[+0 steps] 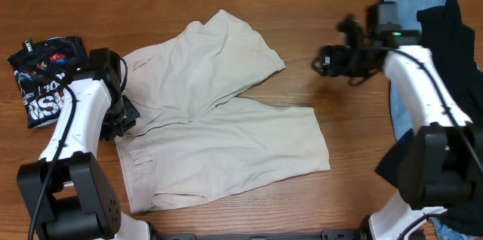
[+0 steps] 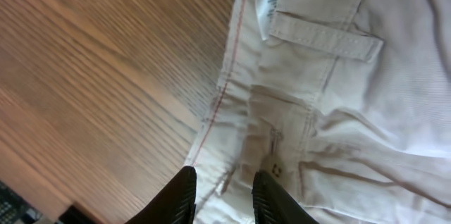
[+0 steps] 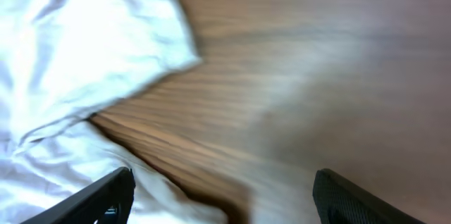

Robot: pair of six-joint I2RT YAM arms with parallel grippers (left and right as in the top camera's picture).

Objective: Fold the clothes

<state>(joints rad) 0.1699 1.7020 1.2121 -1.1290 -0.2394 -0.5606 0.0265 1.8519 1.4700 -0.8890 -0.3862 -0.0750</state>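
The beige shorts are spread flat in the middle of the wooden table. The left gripper is held slightly parted over the waistband edge. The right gripper is opened wide above the wood, beside one leg's hem.
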